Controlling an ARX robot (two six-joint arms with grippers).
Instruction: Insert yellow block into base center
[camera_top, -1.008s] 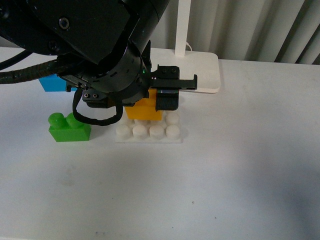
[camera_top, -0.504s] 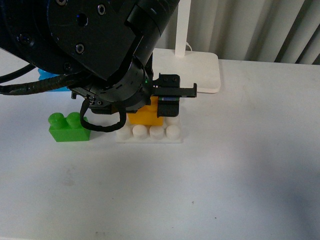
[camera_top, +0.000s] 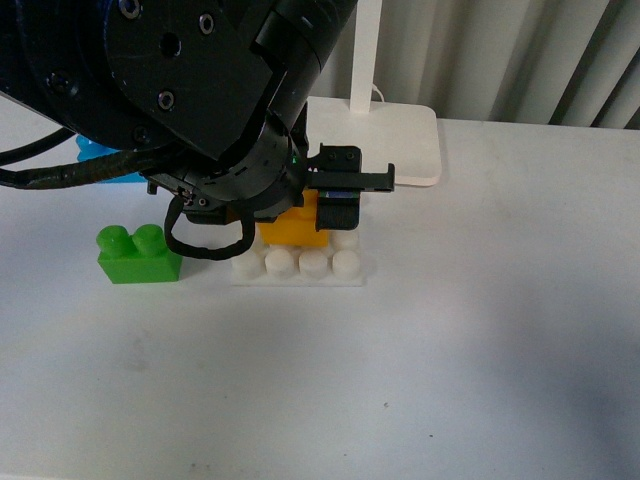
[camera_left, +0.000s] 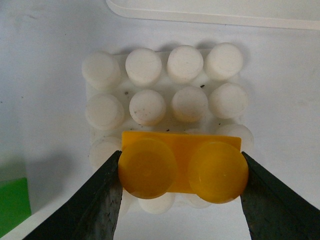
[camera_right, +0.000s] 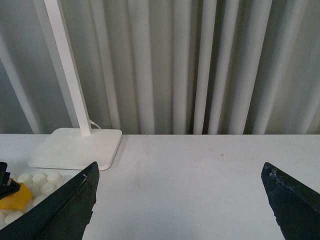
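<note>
My left gripper (camera_left: 182, 161) is shut on the yellow block (camera_left: 182, 167), one finger on each short end, with its two studs facing the wrist camera. The block hangs over the middle columns of the white studded base (camera_left: 145, 107); I cannot tell whether it touches the studs. In the front view the yellow block (camera_top: 290, 228) shows just behind the front row of studs on the base (camera_top: 300, 268), and the black left arm hides most of it. My right gripper (camera_right: 182, 200) stands open above bare table, off to the side of the base (camera_right: 37, 182).
A green two-stud brick (camera_top: 138, 253) sits just left of the base. A blue brick (camera_top: 100, 160) lies behind it, mostly hidden by the arm. The white lamp stand (camera_top: 395, 140) is directly behind the base. Bare table lies in front and to the right.
The left gripper has sunk slightly with the yellow block, closer to the base's studs, and the arm has shifted over it. The base and the other bricks have not moved.
</note>
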